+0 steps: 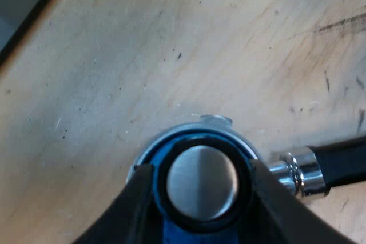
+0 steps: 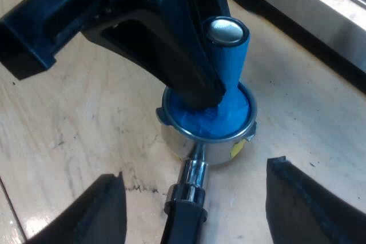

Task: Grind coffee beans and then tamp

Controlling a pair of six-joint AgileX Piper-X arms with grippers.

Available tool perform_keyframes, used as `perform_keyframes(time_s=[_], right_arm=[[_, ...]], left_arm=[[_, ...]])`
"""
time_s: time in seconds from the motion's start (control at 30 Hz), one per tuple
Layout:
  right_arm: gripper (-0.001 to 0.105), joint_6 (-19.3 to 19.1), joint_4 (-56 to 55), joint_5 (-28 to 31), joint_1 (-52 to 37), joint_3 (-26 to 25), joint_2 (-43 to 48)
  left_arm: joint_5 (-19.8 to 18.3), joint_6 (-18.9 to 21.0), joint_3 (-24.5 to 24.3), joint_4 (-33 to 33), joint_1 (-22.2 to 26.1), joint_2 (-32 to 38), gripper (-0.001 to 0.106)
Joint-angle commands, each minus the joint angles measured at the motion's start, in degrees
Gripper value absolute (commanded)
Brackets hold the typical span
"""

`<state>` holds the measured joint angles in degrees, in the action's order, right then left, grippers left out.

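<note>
Looks past grinding and mid-tamp, with left hand (image 1: pixel 201 171) clenched on the blue tamper (image 2: pixel 227 110) seated in the holder (image 2: pixel 213 148) on the surface (image 2: pixel 68 124) by the machine (image 2: pixel 320 4), right hand (image 2: pixel 194 174) released astride the handle (image 2: pixel 184 212); leaves pressing home and lifting off.

Your left hand (image 1: pixel 201 170) has two matte black fingers (image 1: pixel 137 204), broad at the base and narrowing to blunt tips, their inner faces smooth. From the right wrist you see that hand's body as an angular black housing (image 2: pixel 46 32) of flat faces and hard edges. Your right hand (image 2: pixel 195 170) carries the same black fingers (image 2: pixel 303 204), wedge-shaped, with slightly ragged, textured edges near the tips.
</note>
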<state>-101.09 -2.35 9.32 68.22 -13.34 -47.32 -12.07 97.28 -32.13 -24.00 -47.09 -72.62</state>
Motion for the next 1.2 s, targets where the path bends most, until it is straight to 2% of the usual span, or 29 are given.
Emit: perform_keyframes(time_s=[0.03,0.1,0.33,0.5,0.9,0.97,1.2], right_arm=[[0.055,-0.3,0.8,-0.6,0.0,-0.1,0.5],[0.055,-0.3,0.8,-0.6,0.0,-0.1,0.5],[0.055,-0.3,0.8,-0.6,0.0,-0.1,0.5],[0.055,-0.3,0.8,-0.6,0.0,-0.1,0.5],[0.055,-0.3,0.8,-0.6,0.0,-0.1,0.5],[0.055,-0.3,0.8,-0.6,0.0,-0.1,0.5],[0.055,-0.3,0.8,-0.6,0.0,-0.1,0.5]], left_arm=[[7.2,0.2,2.3,-5.3,0.0,-2.3,0.000],[9.2,0.2,2.2,-5.3,0.0,-2.3,0.000],[12.1,0.2,0.2,-5.3,0.0,-2.2,0.000],[12.1,0.2,-2.1,-5.8,0.0,-2.1,0.000],[10.7,0.2,-2.9,-6.0,0.0,-0.1,0.000],[8.3,0.2,-2.9,-5.4,0.0,2.3,0.000],[7.1,0.2,-2.9,-5.5,0.0,2.3,0.000]])
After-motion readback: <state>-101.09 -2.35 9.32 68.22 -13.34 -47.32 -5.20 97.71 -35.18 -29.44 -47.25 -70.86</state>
